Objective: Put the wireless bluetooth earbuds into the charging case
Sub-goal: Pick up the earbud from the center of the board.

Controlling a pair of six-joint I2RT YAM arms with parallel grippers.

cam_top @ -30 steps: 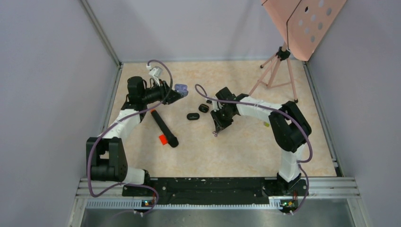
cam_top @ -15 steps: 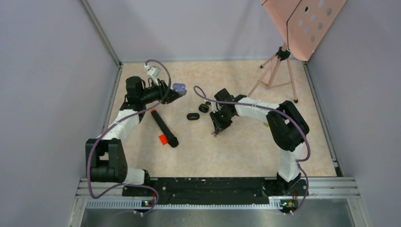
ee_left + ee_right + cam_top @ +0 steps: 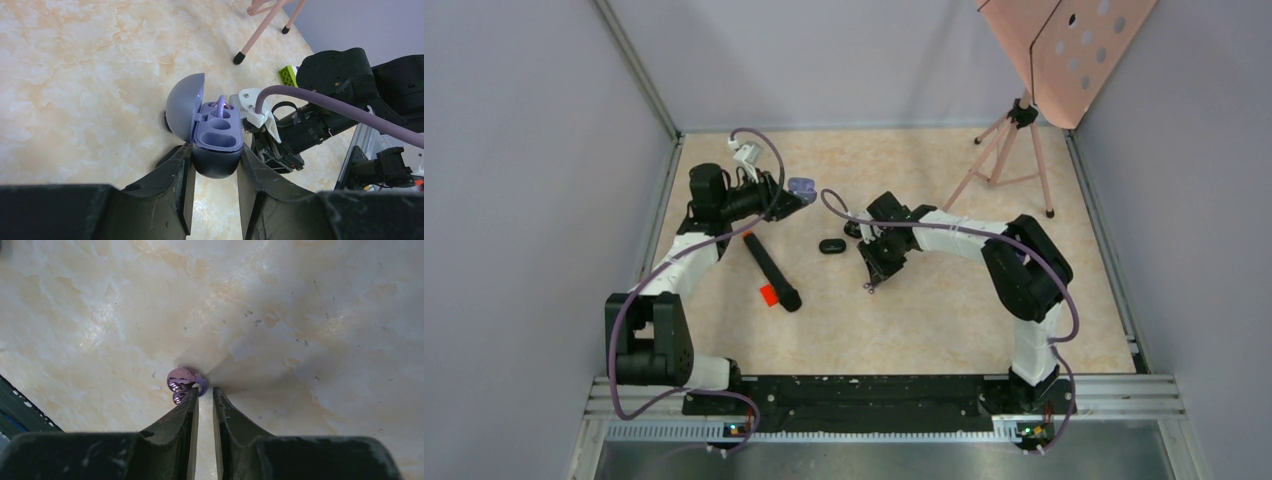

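The purple charging case (image 3: pixel 216 135) hangs with its lid open, and my left gripper (image 3: pixel 215 161) is shut on its dark lower half. A pale purple earbud (image 3: pixel 220 104) sits in the far slot, while the near slot (image 3: pixel 218 125) is empty. In the top view the case (image 3: pixel 801 186) is at the back left, by the left gripper (image 3: pixel 786 197). My right gripper (image 3: pixel 203 390) is shut on a shiny purple earbud (image 3: pixel 181 380), pinched at the fingertips and sticking out to the left. Seen from above, that gripper (image 3: pixel 869 286) is near the table's middle, right of the case.
A shut black case (image 3: pixel 831 246) lies between the two grippers, with another small black object (image 3: pixel 852 229) half hidden behind the right wrist. A long black microphone (image 3: pixel 771 272) with a red piece (image 3: pixel 768 294) lies at the left. A pink tripod (image 3: pixel 1009 150) stands back right. A green block (image 3: pixel 288 75) lies beyond the right arm.
The right arm has swung a little to the left, toward the case, with the purple earbud in its fingertips. The left arm and the case have barely moved.
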